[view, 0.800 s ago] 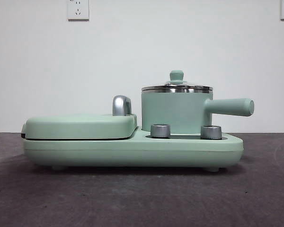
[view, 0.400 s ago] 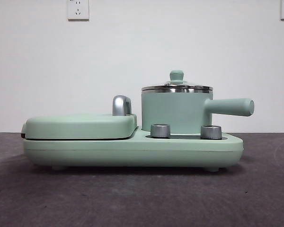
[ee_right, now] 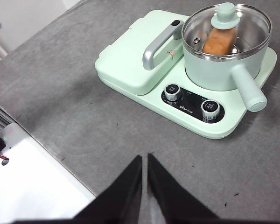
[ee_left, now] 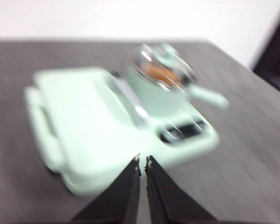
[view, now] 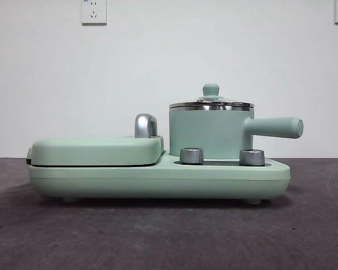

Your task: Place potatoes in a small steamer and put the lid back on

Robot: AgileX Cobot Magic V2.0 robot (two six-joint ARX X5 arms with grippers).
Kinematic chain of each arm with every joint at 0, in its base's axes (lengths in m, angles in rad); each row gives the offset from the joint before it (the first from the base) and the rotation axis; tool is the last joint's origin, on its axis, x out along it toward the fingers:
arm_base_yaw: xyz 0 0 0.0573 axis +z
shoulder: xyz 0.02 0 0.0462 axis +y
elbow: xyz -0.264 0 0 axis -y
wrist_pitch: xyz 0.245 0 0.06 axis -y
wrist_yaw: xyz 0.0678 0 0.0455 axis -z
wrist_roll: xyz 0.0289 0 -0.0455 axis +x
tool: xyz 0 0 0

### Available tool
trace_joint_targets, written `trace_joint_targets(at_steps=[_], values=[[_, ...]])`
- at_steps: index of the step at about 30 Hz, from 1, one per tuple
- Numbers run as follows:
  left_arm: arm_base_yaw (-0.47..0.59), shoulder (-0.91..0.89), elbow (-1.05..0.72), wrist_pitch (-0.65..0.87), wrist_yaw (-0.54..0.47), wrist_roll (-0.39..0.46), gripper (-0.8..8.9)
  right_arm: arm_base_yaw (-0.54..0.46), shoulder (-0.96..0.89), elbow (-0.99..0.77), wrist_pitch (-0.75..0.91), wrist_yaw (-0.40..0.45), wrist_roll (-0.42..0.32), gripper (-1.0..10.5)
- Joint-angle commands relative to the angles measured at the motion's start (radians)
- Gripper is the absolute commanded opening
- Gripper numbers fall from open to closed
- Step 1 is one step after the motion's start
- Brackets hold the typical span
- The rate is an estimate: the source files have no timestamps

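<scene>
One potato (ee_right: 219, 40) lies inside the small steamer (ee_right: 226, 70), and the lid (ee_right: 227, 29) sits square on its rim, knob up. Both grippers hang well clear over the tabletop (ee_right: 74, 102), left gripper (ee_left: 143, 161) and right gripper (ee_right: 144, 158) jaws together, empty, the appliance toward 12 o'clock. By my judgement the task looks finished; only retreat remains.

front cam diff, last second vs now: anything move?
Nothing visibly changed. The lid sits on the small steamer, which stands on the green cooker base beside the shut grill cover, just as before. No arm enters the front view in any frame. Through the glass, the right wrist view shows the potato inside the pot.
</scene>
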Motion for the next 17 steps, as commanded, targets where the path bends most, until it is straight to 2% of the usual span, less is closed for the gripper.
trace_joint_targets(at_steps=[1, 6, 12, 17], values=[[0.098, -0.074, -0.148, 0.196, -0.002, 0.026, 0.24, 0.007, 0.006, 0.01, 0.008, 0.0, 0.009, 0.1], [0.239, -0.223, -0.407, 0.399, -0.002, 0.025, 0.24, 0.007, 0.006, 0.01, 0.008, 0.0, 0.009, 0.1], [0.307, -0.349, -0.608, 0.463, -0.019, 0.047, 0.25, 0.007, 0.006, 0.01, 0.009, 0.0, 0.009, 0.1], [0.335, -0.347, -0.669, 0.461, -0.049, 0.048, 0.24, 0.007, 0.006, 0.01, 0.008, 0.0, 0.009, 0.1]])
